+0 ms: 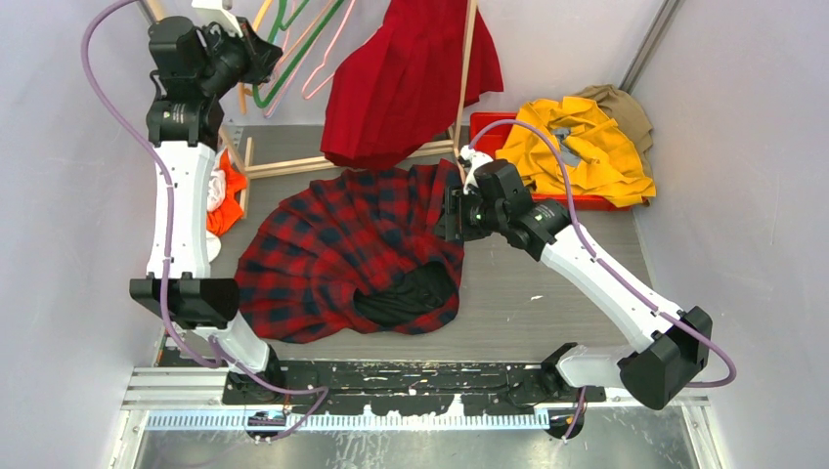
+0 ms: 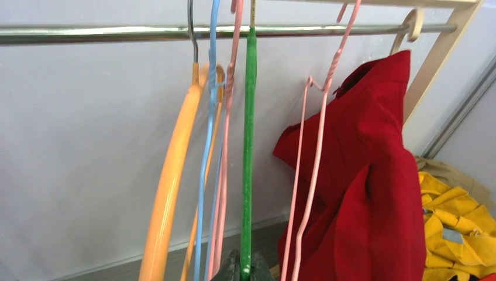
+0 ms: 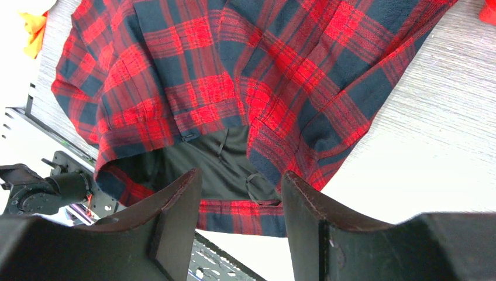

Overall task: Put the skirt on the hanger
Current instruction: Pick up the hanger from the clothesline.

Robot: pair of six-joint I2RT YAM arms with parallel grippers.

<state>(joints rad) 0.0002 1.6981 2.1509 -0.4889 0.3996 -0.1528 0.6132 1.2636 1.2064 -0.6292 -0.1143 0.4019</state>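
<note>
The bright-red skirt point(image 1: 406, 83) hangs from the clothes rail point(image 2: 117, 32) at the back. It drapes from the hanger, whose cream hook point(image 2: 411, 24) shows over the rail's right end. My left gripper point(image 2: 248, 273) is raised to the rail point(image 1: 256, 54), left of the skirt. It is shut on the near sloping arm of a green hanger point(image 2: 249, 146). My right gripper point(image 3: 240, 181) hovers open above the waist of a red-and-black plaid garment point(image 3: 234, 70) that lies spread on the table point(image 1: 332, 244). Nothing sits between its fingers.
Orange point(image 2: 172, 175), blue point(image 2: 206, 164) and pink point(image 2: 319, 152) hangers crowd the rail beside the green one. A yellow garment point(image 1: 587, 147) fills a red bin at the back right. An orange cloth point(image 1: 227, 200) lies by the left arm. A wooden rack frame point(image 1: 293, 164) stands behind the plaid garment.
</note>
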